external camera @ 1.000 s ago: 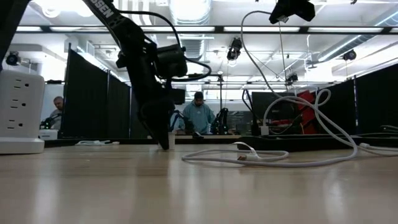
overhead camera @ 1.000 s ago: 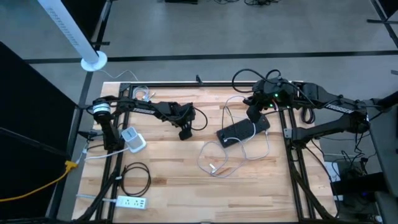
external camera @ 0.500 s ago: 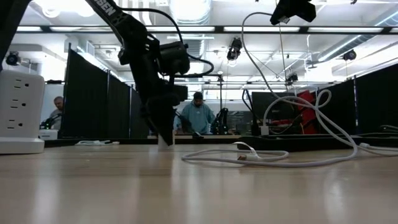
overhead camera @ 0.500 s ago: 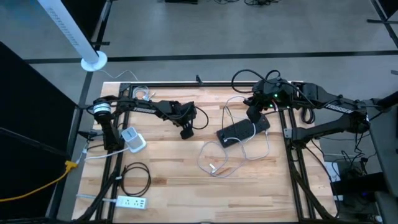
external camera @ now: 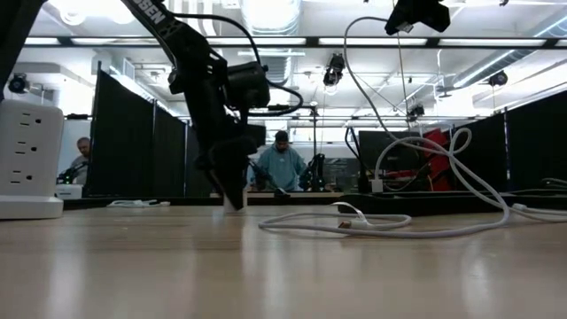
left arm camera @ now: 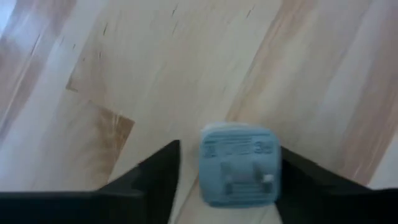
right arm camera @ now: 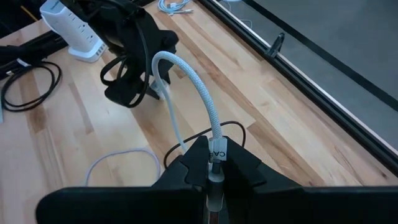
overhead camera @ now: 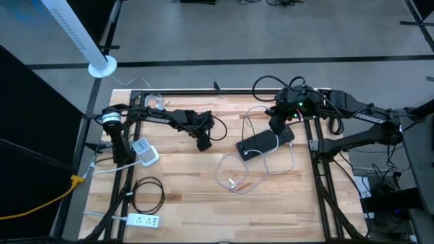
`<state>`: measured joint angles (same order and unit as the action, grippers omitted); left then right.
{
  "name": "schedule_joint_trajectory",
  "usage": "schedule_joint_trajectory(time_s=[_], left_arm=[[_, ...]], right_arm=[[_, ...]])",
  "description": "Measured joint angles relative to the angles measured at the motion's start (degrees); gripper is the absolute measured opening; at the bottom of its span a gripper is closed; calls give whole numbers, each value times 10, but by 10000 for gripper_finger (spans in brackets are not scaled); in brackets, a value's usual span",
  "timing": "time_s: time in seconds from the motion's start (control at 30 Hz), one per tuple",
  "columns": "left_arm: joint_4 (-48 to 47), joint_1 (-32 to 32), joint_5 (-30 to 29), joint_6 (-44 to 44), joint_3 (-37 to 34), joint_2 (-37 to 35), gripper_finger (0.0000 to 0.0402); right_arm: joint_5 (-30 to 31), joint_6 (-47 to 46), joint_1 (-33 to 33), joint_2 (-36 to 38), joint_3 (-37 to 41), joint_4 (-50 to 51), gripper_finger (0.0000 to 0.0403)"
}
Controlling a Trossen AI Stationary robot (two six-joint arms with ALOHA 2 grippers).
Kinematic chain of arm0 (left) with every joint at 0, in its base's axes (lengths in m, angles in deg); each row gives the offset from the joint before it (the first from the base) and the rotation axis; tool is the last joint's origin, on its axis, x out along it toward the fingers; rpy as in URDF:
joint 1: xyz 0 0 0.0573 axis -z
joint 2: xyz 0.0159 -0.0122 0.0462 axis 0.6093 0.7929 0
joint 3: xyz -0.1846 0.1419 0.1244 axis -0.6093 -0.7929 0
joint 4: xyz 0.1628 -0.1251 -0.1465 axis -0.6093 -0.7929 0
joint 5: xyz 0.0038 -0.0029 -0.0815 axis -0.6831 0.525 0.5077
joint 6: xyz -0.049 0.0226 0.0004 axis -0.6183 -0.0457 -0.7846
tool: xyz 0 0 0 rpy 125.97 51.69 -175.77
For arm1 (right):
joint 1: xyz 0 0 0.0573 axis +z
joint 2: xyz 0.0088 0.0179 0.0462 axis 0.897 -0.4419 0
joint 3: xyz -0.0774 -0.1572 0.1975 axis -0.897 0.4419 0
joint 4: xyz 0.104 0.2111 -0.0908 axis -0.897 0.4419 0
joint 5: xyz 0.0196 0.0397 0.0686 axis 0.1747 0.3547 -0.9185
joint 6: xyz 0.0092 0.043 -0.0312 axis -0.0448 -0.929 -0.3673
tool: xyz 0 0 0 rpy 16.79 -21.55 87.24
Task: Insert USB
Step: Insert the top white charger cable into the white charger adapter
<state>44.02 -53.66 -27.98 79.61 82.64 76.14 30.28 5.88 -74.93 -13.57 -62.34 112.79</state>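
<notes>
A small white charger block [left arm camera: 239, 165] lies on the wooden table [overhead camera: 176, 183] with its folded prongs facing up. My left gripper [overhead camera: 203, 142] stands over it, pointing steeply down and open, with one finger on each side. My right gripper [overhead camera: 278, 125] hangs high over the table's far right, shut on a white USB cable [right arm camera: 186, 81]. From there the cable arcs down to loose loops [overhead camera: 234, 177] on the table, and its free plug [external camera: 345, 223] rests there too. The plug at the held end is hidden between the fingers. My left gripper comes from above, slanting down. One finger [left arm camera: 298, 180] lies against one side of the charger [left arm camera: 277, 168]. The other finger [left arm camera: 161, 174] stands a narrow gap off the opposite side. The charger lies flat on the table. My right gripper pinches the cable at its labelled end [right arm camera: 216, 149] between the two fingers, which lie along it. The cable rises from the fingers, bends over and hangs slack to the table.
A black flat device [overhead camera: 264, 142] lies under the right gripper, with cable across it. A white outlet block [overhead camera: 144, 150] stands at the left edge. A power strip [overhead camera: 144, 220] and a black cord coil [overhead camera: 148, 193] lie near the front left. People stand beyond the table [external camera: 282, 164].
In the low view my left gripper's fingers have drawn closer together around the charger, while the hand has stayed in place. The right arm and the cable have kept still.
</notes>
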Motion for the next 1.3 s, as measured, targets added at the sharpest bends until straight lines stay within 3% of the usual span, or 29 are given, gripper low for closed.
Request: schedule_joint_trajectory(time_s=[0.07,0.43,0.57,0.67,0.9,1.1,1.3], left_arm=[[0,0,0,6,0,0,122],[6,-2,50,14,7,-43,129],[32,-5,115,12,7,-88,129],[80,-14,199,-8,7,-122,129],[217,-35,338,-99,7,-177,129],[422,-29,440,-209,7,-194,129],[690,-24,452,-319,4,-195,129]], right_arm=[[0,0,0,0,0,0,14],[-2,-3,0,10,0,-5,14],[-2,-17,0,22,-3,-14,14],[-17,-29,0,33,-3,-41,14],[-26,-103,0,55,-3,-94,14],[48,-256,0,51,-4,-102,14],[119,-283,0,23,-4,-105,14]])
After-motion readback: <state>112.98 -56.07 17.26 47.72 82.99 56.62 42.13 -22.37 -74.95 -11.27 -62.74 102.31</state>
